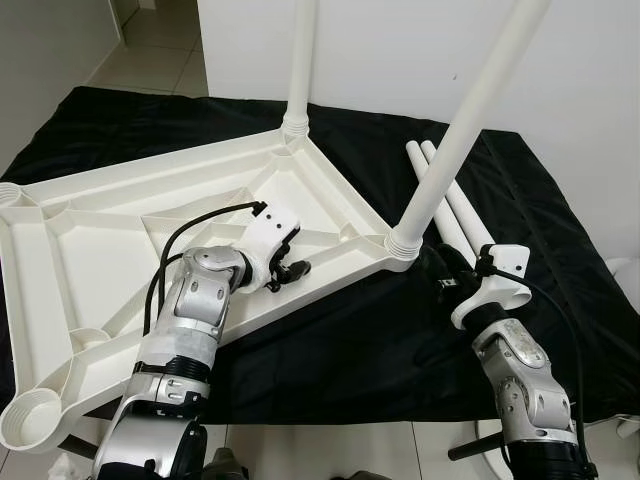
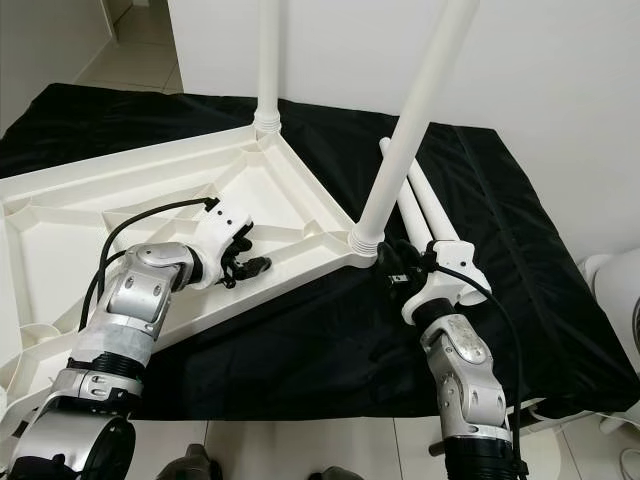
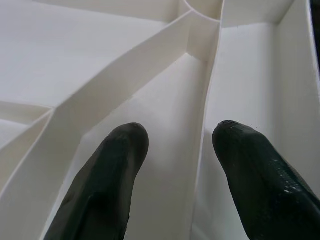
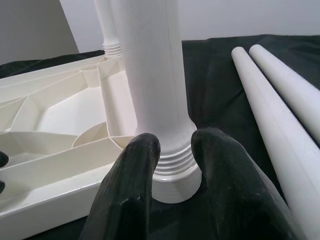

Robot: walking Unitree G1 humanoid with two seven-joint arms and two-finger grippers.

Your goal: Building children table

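Observation:
A white plastic tabletop [image 1: 120,215] lies upside down on a black cloth [image 1: 350,340]. Two white legs stand in its sockets, one at the far corner [image 1: 298,60] and one at the near right corner [image 1: 455,140]. Two loose legs [image 1: 462,210] lie side by side on the cloth to the right. My left gripper [image 3: 177,137] is open over the ribbed underside, with a rib [image 3: 205,115] running between its fingers. My right gripper [image 4: 177,145] is open low at the near right leg's threaded collar [image 4: 172,162], fingertips just in front of it.
Two empty round sockets sit at the tabletop's left corner [image 1: 10,195] and near-left corner [image 1: 35,415]. A white wall [image 1: 400,40] rises behind the cloth. Tiled floor [image 1: 330,450] shows along the cloth's near edge. A white rounded object [image 2: 612,290] stands at the far right.

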